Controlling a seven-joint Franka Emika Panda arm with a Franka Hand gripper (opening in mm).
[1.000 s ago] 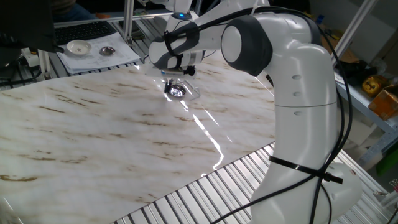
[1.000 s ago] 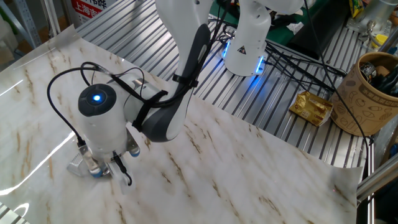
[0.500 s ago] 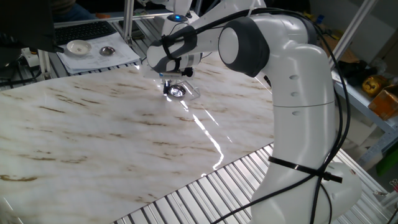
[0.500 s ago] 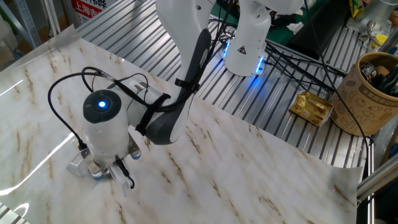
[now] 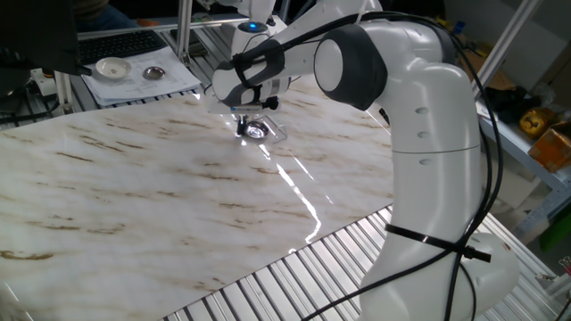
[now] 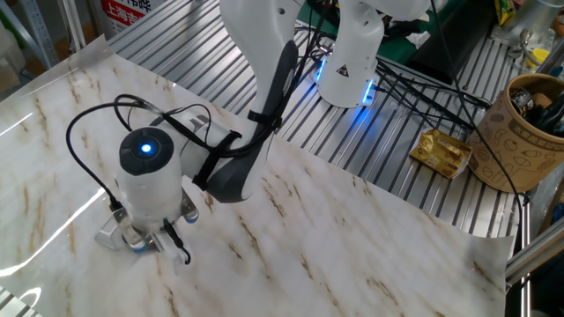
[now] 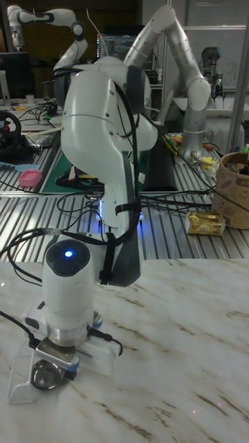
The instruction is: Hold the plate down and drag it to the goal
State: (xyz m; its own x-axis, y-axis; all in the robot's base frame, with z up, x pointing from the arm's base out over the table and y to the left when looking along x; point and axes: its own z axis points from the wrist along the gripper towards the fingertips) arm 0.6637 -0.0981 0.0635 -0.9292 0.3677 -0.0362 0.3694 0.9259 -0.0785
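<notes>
So the gripper (image 5: 251, 117) is parked right over the plate (image 5: 255, 131), coming straight down on it from above. In the one fixed view you can just see the little shiny silver dish peeking out below the hand, with the fingers reaching down to its near-left edge. The jaws are closed. It does look like it's touching or pressing on the plate rather than pinching it, but the contact itself is hidden.

The tall fixed view gives the best look at the plate (image 7: 45, 374): round, dark reflective centre, sitting directly under the gripper (image 7: 57, 365), half tucked beneath it. It's lying on the goal (image 7: 26, 377), the pale see-through square patch, which sticks out to the left of the plate and shows a bit around it. In the one fixed view the goal (image 5: 271, 134) pokes out just to the right of the plate.

From the other fixed view the wrist with the blue light blocks the plate completely; only the gripper (image 6: 141, 239) base shows, low over the marble table (image 6: 352, 255).
</notes>
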